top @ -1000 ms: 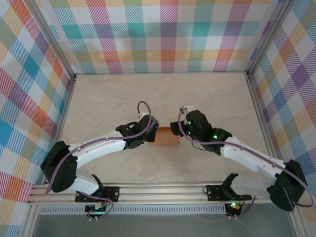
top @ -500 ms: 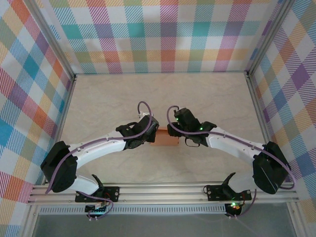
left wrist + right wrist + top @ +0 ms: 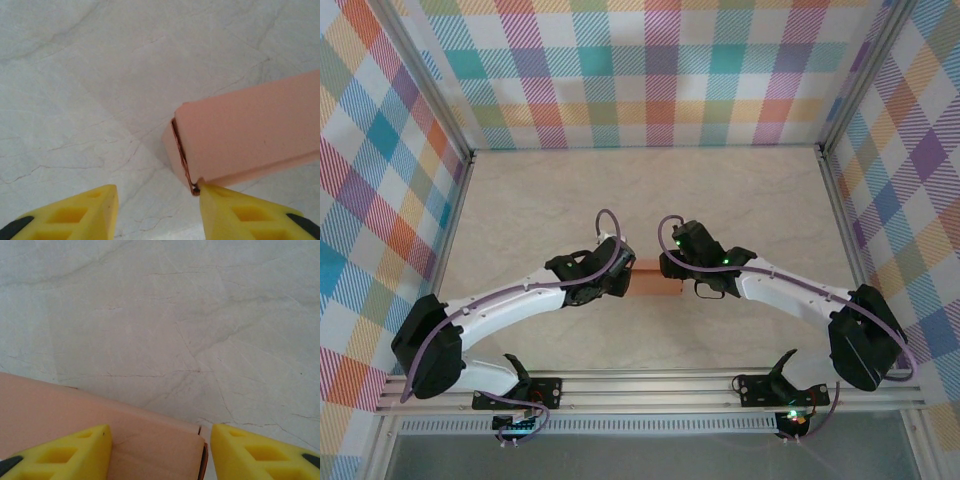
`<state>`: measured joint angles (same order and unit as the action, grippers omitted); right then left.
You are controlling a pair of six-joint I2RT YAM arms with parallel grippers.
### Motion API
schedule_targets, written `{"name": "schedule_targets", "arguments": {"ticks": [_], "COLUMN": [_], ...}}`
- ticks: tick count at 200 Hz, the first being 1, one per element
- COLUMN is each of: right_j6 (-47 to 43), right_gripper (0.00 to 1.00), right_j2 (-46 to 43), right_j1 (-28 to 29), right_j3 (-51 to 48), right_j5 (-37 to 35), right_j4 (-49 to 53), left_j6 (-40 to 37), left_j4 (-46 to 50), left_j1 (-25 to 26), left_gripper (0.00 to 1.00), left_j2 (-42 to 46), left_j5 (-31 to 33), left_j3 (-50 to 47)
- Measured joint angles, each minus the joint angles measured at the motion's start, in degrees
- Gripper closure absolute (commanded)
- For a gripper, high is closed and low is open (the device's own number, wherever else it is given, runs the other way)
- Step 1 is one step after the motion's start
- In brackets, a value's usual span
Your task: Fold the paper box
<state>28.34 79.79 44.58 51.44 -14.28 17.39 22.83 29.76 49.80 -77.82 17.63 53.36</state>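
1. Since the paper box [image 3: 653, 281] lies flat near the middle of the table [image 3: 640, 195], directly between the two wrists, it reads as a closed salmon-orange block rather than a cut-out sheet. The main folds look done.
2. From the left wrist, a thin dark seam [image 3: 181, 152] runs down the box's end, where a flap seems tucked in but not quite flush. The right wrist view shows a similar sliver at the opposite end's corner.
3. The left gripper [image 3: 157, 212] has its yellow fingers spread wide with nothing between them. One fingertip [image 3: 212, 196] touches the lower corner of the box end, and the other sits over bare table.
4. The right gripper [image 3: 160, 447] is likewise spread and pinches nothing. The box top runs up to one finger, and the other finger lies just past the box end.
5. By my reading, the step in hand is seating the end flaps. The next move calls for gentle inward pressure from both ends together, so the light box does not slide and the thin card does not buckle.
6. Bare table lies all around the box, and the plaid walls [image 3: 660, 70] stand well apart from it. The tight spot is between the wrists, which face each other closely across the box.
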Motion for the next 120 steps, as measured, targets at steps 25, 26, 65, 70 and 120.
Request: {"name": "schedule_targets", "arguments": {"ticks": [25, 26, 65, 70, 120], "right_j6": [0.26, 0.31, 1.01, 1.03, 1.03], "right_gripper": [0.46, 0.46, 0.45, 0.45, 0.44], "right_j2": [0.33, 0.33, 0.55, 0.55, 0.55], "right_j1": [0.00, 0.00, 0.00, 0.00, 0.00], "right_j3": [0.02, 0.02, 0.04, 0.04, 0.04], "right_j5": [-0.02, -0.02, -0.02, -0.02, 0.04], "right_j4": [-0.20, -0.20, -0.50, -0.52, -0.59], "left_j6": [-2.03, -2.12, -4.61, -4.37, 0.87], "left_j4": [1.68, 1.70, 2.91, 2.64, -5.46], "left_j1": [-0.63, -0.68, -3.87, -4.55, -11.45], "left_gripper": [0.44, 0.44, 0.28, 0.22, 0.16], "left_j2": [0.00, 0.00, 1.22, 1.84, 6.60], "left_j5": [-3.06, -3.17, -11.98, -13.33, -21.92], "left_j3": [0.46, 0.48, 1.46, 1.33, 0.37]}}
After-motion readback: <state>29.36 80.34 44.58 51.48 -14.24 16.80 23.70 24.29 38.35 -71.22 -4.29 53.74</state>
